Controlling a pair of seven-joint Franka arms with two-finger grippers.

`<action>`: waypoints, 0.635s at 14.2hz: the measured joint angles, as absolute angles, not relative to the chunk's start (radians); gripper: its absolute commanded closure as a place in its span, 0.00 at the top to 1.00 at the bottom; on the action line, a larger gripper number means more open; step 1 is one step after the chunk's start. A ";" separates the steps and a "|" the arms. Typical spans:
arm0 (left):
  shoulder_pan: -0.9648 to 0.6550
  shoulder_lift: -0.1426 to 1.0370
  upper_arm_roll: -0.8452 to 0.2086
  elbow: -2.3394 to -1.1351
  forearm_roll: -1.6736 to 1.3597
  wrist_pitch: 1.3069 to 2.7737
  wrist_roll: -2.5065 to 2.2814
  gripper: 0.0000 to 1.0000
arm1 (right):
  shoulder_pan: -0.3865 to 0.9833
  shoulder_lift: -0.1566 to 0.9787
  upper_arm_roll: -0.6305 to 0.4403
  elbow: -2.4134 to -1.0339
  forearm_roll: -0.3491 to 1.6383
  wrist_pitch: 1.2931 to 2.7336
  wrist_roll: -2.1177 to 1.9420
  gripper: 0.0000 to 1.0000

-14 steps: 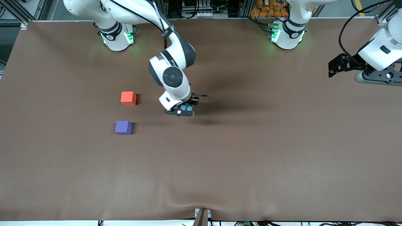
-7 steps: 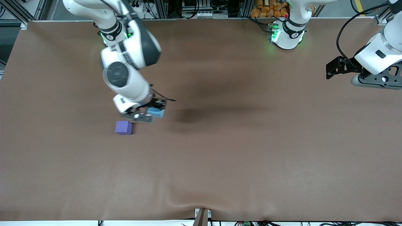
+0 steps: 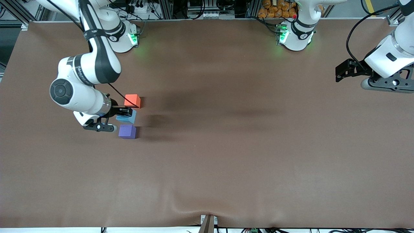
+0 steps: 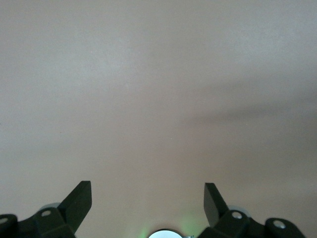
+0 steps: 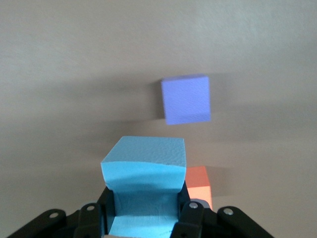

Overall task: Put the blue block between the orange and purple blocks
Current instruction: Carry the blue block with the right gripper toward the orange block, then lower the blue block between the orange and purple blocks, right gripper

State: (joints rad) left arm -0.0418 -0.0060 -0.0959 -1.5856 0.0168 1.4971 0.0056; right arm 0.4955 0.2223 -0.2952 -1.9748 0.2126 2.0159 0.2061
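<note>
Jaws on my right gripper [image 3: 124,113] are clamped on the blue block [image 3: 127,118], carrying it over the gap between the orange block [image 3: 132,101] and the purple block [image 3: 127,131]. Right wrist view confirms it: blue block [image 5: 144,171] pinched between the fingers [image 5: 190,218], purple block [image 5: 185,99] ahead, a sliver of orange block [image 5: 199,186] poking out beside the blue one.

Left gripper [image 3: 347,69] is parked over the left arm's end of the surface [image 3: 242,161], waiting. Its jaws are apart with nothing between them (left wrist view shows only bare surface [image 4: 158,99]).

Judgement: transport is basically done; what's left is lower and release.

Risks from here:
- Gap looks tight, barely wider than the block. If I come down slightly off-centre, a blue edge lands on orange or purple and shoves it, or the block ends up tilted on a neighbour.
- The block is still well off the surface. Releasing too early means it drops and bounces out of line.
- Block may be yawed relative to the other two; a corner could catch on the way down.
- The fingers need room as they spread (can't tell which way they open relative to the neighbours), so opening could nudge one.
- Retreating sideways rather than straight up could drag a block along.
</note>
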 measured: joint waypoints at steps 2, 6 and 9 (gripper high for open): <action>-0.042 -0.006 -0.096 -1.586 0.017 1.497 0.006 1.00 | 0.487 0.212 -0.295 -2.046 0.213 2.082 0.161 0.00; -0.042 -0.005 -0.096 -1.586 0.017 1.497 0.006 1.00 | 0.452 0.200 -0.295 -2.147 0.213 2.170 0.076 0.00; -0.042 -0.004 -0.096 -1.586 0.017 1.497 0.006 1.00 | 0.450 0.197 -0.291 -2.159 0.213 2.192 0.070 0.00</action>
